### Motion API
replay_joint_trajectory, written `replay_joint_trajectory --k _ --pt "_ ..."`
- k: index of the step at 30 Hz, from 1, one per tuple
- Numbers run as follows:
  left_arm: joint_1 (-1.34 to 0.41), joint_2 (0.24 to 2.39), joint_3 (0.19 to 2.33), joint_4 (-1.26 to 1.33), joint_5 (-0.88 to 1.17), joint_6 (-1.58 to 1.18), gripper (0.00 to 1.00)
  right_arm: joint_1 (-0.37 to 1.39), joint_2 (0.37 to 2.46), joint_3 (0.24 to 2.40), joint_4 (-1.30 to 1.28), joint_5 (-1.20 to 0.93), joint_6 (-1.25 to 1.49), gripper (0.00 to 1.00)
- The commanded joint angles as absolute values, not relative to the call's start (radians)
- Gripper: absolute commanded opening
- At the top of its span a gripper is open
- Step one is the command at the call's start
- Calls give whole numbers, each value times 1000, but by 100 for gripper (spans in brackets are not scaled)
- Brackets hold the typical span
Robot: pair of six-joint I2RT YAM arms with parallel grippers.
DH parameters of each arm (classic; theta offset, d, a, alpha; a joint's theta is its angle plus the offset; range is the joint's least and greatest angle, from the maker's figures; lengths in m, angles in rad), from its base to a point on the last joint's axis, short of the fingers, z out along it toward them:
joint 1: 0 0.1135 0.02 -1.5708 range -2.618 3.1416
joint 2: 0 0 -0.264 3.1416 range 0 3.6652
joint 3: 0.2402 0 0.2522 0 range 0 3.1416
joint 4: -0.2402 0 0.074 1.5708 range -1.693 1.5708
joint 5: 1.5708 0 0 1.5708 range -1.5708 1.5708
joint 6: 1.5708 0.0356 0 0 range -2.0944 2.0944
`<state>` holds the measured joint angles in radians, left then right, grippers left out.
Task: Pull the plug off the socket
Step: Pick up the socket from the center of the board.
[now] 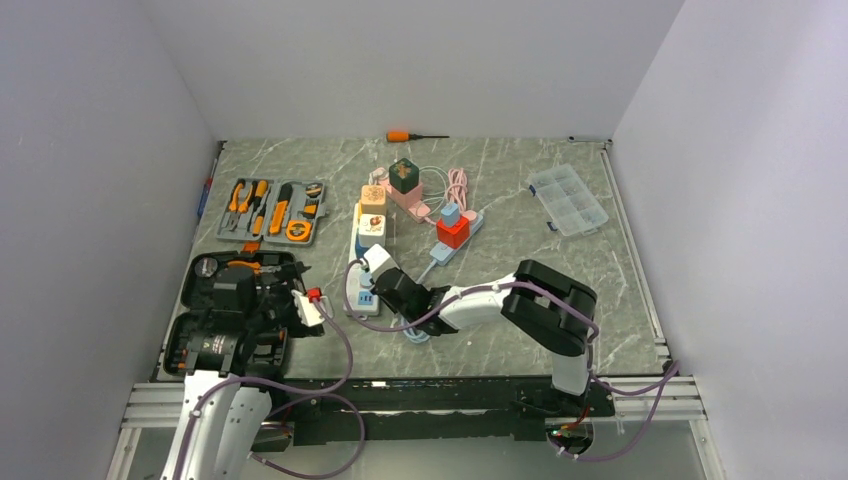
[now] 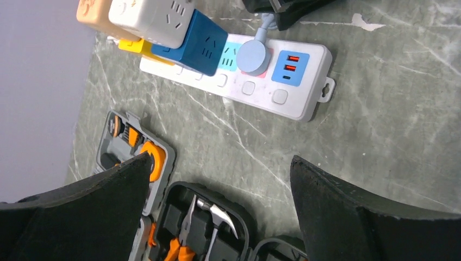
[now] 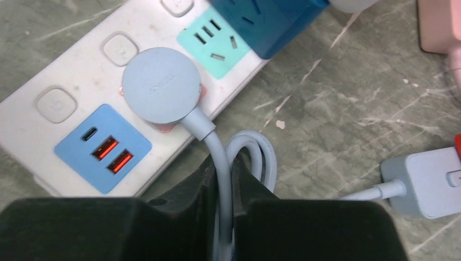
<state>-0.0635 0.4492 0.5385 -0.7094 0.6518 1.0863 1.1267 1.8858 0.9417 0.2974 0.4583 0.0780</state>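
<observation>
A round grey-blue plug (image 3: 160,84) sits in the pink socket of a white power strip (image 3: 81,70), beside the strip's blue USB panel. Its grey cable (image 3: 209,138) runs back between the fingers of my right gripper (image 3: 223,163), which is shut on the cable just behind the plug. The top view shows that gripper (image 1: 395,290) low at the strip's near end (image 1: 365,300). My left gripper (image 2: 220,163) stands wide open with nothing in it, over the edge of a tool case, and it sees the plug (image 2: 254,56) from a distance.
An open black tool case (image 1: 235,310) lies under the left arm, a grey tool tray (image 1: 272,210) behind it. Cube adapters (image 1: 374,205) fill the strip's far sockets. Two more strips with cubes (image 1: 452,232) lie behind, plus a clear organiser box (image 1: 567,198) and an orange screwdriver (image 1: 410,135).
</observation>
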Motion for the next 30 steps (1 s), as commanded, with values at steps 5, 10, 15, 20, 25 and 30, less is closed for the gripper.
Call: replay_joint_trajectory --k 5,10,15,20,25,30 --pt "-64 335 359 -593 789 1410 99 1131 1755 871 384 355 121 0" --pt "-64 257 249 -543 863 1600 99 1124 1651 845 383 269 157 0" --pt "-64 204 155 -481 940 1729 99 1109 1580 835 392 190 209 0" --pt "-64 168 85 -325 1014 1732 99 1094 1530 837 397 131 247 0" --pt "-64 208 93 -391 1067 1850 99 1090 1502 838 397 109 264 0" --pt "-64 262 101 -474 1098 1974 99 1089 1498 840 418 107 290 0"
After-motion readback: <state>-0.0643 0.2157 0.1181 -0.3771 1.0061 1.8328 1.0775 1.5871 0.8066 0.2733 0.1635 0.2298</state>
